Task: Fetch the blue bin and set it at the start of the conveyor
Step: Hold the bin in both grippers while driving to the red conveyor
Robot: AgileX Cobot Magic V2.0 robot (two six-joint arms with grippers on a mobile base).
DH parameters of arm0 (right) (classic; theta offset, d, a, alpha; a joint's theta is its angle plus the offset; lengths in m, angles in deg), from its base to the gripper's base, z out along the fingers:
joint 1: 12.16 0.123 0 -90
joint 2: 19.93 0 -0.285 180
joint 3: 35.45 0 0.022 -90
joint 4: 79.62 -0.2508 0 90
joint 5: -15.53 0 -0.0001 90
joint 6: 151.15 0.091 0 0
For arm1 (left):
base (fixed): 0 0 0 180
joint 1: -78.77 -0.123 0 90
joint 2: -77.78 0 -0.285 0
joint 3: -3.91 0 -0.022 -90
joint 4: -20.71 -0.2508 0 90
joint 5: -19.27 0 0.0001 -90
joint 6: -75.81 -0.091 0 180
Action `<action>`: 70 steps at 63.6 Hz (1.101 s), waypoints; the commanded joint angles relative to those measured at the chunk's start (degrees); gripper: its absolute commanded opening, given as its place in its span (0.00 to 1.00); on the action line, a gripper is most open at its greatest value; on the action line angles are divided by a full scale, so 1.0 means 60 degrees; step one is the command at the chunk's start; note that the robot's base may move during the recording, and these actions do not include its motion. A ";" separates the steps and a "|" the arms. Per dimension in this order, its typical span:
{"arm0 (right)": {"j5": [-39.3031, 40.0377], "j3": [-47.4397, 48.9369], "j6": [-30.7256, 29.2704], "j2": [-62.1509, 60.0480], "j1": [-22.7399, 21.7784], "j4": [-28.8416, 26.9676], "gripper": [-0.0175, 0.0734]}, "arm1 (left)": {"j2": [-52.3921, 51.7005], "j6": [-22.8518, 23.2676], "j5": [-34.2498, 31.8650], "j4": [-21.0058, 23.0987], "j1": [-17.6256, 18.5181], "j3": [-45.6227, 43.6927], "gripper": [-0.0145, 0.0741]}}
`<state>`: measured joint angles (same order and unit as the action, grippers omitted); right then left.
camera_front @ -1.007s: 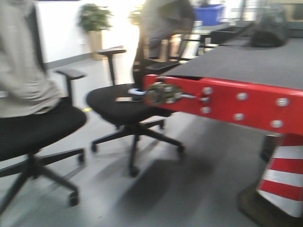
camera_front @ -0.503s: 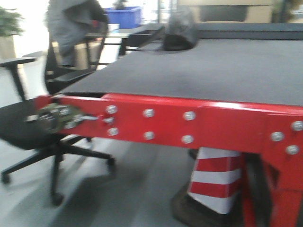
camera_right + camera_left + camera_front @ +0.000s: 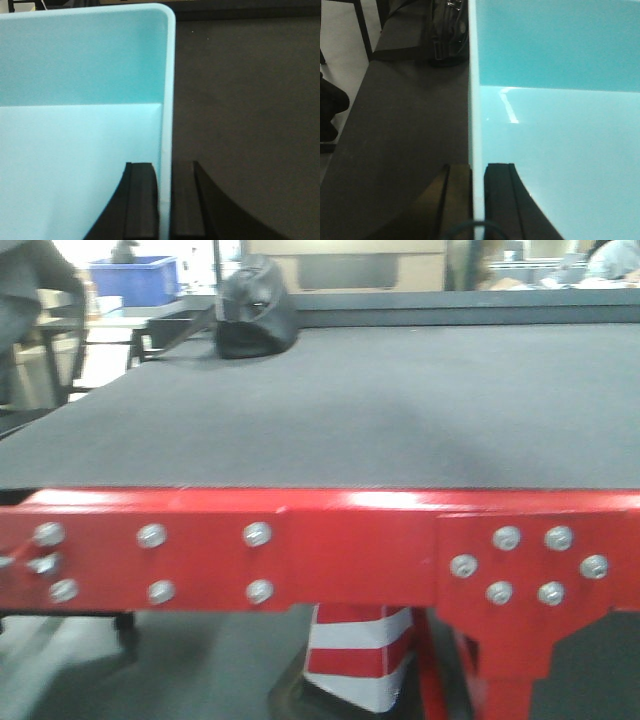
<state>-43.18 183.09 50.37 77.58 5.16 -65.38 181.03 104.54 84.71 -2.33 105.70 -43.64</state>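
Front view: the conveyor start (image 3: 330, 410) fills the frame, its grey surface edged by a bolted red plate (image 3: 330, 550); a black bag (image 3: 255, 315) sits on it at 11 o'clock; a dark blue crate (image 3: 135, 278) stands far off at 10 o'clock; a striped cone (image 3: 360, 650) stands below at 6 o'clock; the blue bin is not in sight here.
Left wrist view: the left end effector (image 3: 476, 200) at 6 o'clock pinches the side wall of the blue bin (image 3: 560, 150), one finger outside, one inside; the conveyor start lies at 9 o'clock; the black bag shows at 12 o'clock, just beside the wall.
Right wrist view: the right end effector (image 3: 167, 200) at 6 o'clock pinches the opposite wall; grey surface at 3 o'clock.
Bin's place: between both end effectors, over the conveyor start; resting or raised, I cannot tell.
Risk: the thin walls could slip or flex, tilting the bin if one side lets go first; pushed farther, it could knock the bag.
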 commanded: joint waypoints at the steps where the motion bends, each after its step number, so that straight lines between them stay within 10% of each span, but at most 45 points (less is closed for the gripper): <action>1: 0.0358 0.0126 -0.0080 -0.0099 0.0001 0.0104 0.02 | -0.0143 0.0041 -0.0380 -0.0142 0.0052 -0.0102 0.04; 70: -0.0790 0.0126 -0.0080 -0.0099 0.0001 -0.0339 0.02 | -0.0143 0.0041 -0.0380 -0.0142 0.0052 -0.0102 0.04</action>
<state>-49.04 183.09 50.37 77.58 5.16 -67.54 181.03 104.54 84.93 -2.43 105.70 -43.64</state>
